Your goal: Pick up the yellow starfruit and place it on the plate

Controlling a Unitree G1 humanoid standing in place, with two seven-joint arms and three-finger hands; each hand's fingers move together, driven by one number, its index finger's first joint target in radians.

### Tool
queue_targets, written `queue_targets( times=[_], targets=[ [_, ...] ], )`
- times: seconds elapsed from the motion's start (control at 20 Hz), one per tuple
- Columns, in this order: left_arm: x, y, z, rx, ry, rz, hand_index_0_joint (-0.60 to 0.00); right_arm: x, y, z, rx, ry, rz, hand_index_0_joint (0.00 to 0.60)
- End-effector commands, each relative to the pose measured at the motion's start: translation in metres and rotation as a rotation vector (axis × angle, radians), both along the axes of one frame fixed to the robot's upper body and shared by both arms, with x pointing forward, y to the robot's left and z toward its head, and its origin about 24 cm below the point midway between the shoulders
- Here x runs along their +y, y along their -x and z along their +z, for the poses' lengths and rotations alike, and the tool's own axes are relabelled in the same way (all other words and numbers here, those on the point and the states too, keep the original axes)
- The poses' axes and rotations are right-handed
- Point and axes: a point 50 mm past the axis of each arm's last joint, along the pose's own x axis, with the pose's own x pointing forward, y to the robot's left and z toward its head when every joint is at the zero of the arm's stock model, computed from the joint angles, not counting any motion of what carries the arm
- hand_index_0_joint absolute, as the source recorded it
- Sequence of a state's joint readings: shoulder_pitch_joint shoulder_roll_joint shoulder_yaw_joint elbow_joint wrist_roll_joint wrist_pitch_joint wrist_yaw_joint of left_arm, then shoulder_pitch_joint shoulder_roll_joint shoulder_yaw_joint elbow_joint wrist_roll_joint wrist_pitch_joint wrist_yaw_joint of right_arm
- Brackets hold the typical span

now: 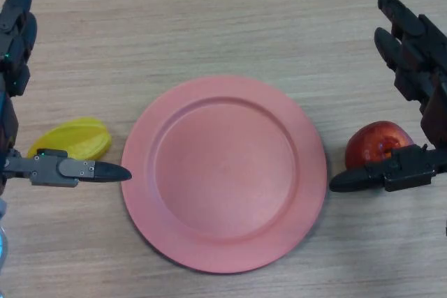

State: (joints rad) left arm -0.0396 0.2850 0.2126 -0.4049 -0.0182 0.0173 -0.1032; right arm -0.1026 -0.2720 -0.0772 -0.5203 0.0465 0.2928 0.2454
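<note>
A yellow starfruit (77, 139) lies on the wooden table just left of a pink plate (223, 172), which holds nothing. My left hand (15, 40) hovers at the left edge with straight fingers reaching up the view and its thumb (84, 170) stretched out below the starfruit, partly covering its lower edge. The hand is open well above the fruit without closing on it. My right hand (419, 54) is open at the right edge, its thumb (380, 176) pointing toward the plate.
A red apple (377, 146) rests right of the plate, well below my right hand. Wooden tabletop (223, 19) stretches behind the plate.
</note>
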Motion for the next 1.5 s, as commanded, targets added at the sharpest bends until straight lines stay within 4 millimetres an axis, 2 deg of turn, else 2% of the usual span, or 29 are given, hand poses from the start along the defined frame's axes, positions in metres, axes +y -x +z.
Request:
queue_targets(
  times=[0.05, 0.5, 0.75, 1.05, 1.5],
  targets=[
    [0.007, 0.012, 0.029, -0.178, -0.049, 0.025, 0.0, -0.005, 0.009, 0.03, -0.189, -0.027, -0.001, 0.0],
    [0.005, 0.013, 0.031, -0.183, -0.074, 0.027, 0.0, -0.002, 0.006, 0.028, -0.174, -0.041, -0.002, 0.0],
    [0.022, 0.011, 0.022, -0.076, -0.14, 0.054, 0.0, -0.003, 0.004, 0.026, -0.177, -0.041, -0.009, 0.0],
    [0.036, -0.011, 0.001, -0.011, -0.275, 0.152, 0.0, -0.006, 0.005, 0.022, -0.165, -0.041, -0.017, 0.0],
    [0.033, -0.044, -0.027, 0.121, -0.55, 0.185, 0.0, -0.015, 0.014, 0.026, -0.17, -0.062, -0.026, 0.0]
  ],
)
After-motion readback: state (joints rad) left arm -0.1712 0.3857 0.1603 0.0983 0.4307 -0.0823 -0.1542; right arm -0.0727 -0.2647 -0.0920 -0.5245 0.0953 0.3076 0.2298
